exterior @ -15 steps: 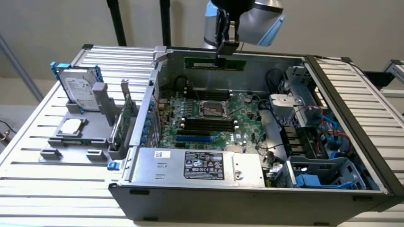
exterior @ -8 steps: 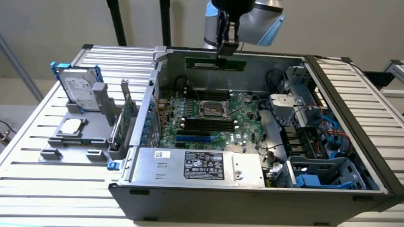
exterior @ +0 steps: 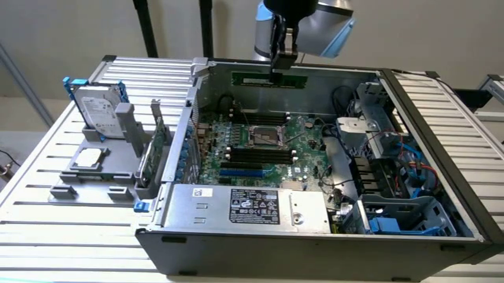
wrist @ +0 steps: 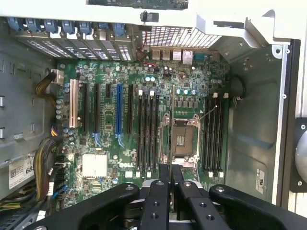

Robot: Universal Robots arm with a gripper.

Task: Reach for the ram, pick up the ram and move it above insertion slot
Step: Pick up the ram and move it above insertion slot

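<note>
Claw (exterior: 282, 66) gripping the ram (exterior: 270, 79), held above open computer case (exterior: 315, 247), motherboard (exterior: 260, 147) below

The silver and pale-blue wrist of the robot arm (exterior: 315, 20) hangs at the top of the exterior view, pointing straight down. Below it, the black metal gripper (exterior: 284, 66) has its jaws drawn close together, clamped on the thin green circuit-board ram stick (exterior: 268, 79), which hangs level in the air beneath them.
</note>
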